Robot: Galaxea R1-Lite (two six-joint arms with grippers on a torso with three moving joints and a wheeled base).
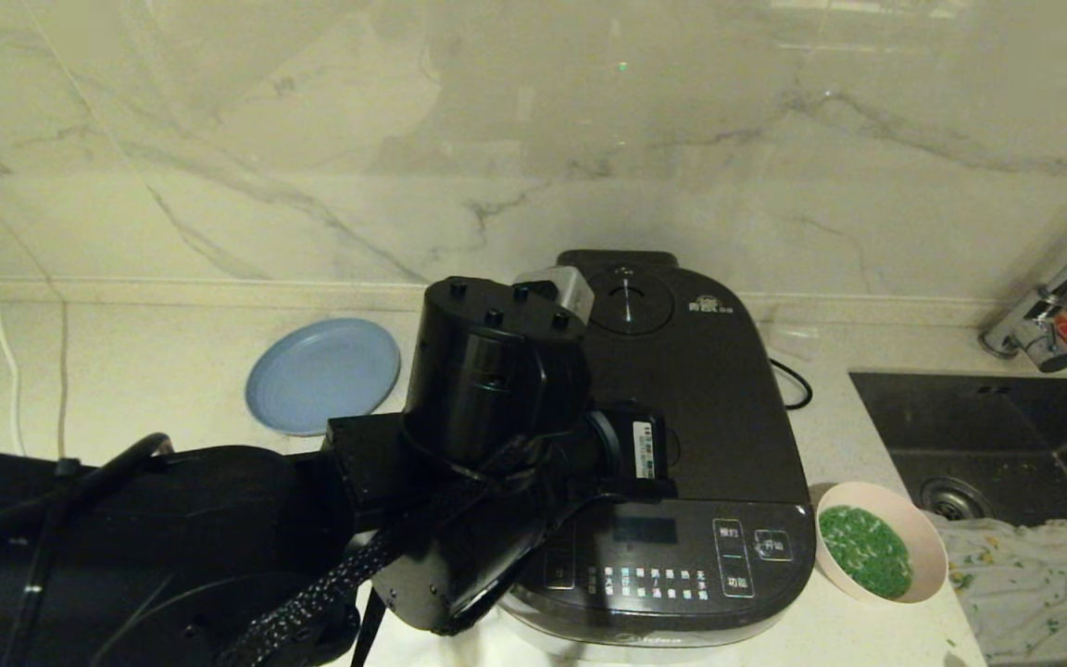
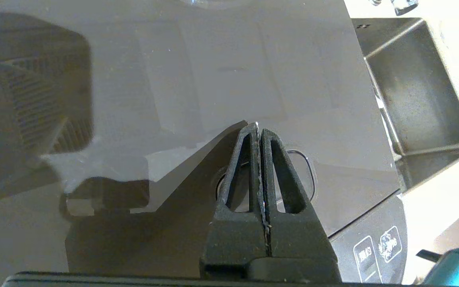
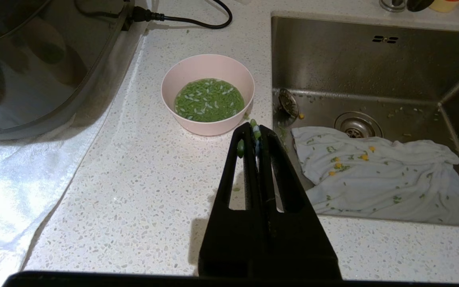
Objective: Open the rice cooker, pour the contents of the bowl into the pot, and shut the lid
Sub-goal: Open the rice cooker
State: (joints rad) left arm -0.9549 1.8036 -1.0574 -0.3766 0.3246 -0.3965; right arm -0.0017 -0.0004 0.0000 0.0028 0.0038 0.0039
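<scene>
Front panel (image 1: 672, 547): white Chinese labels are showing on the rice cooker (image 1: 709, 389), too small to read.
Lid (image 1: 682, 371): a small white logo is sitting near the vent, unreadable.
Lower rim: "Midea" is faintly showing.

head: high, looks forward-down on rice cooker (image 1: 672, 408) | left wrist: close over the cooker's lid (image 2: 233, 79) | right wrist: low above counter (image 3: 142, 175) right of cooker | shared by all: cooker, sink (image 3: 373, 59)

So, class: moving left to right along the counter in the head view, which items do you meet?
Flat round blue plate → dark grey rice cooker → pale pink bowl of green grains → steel sink.
</scene>
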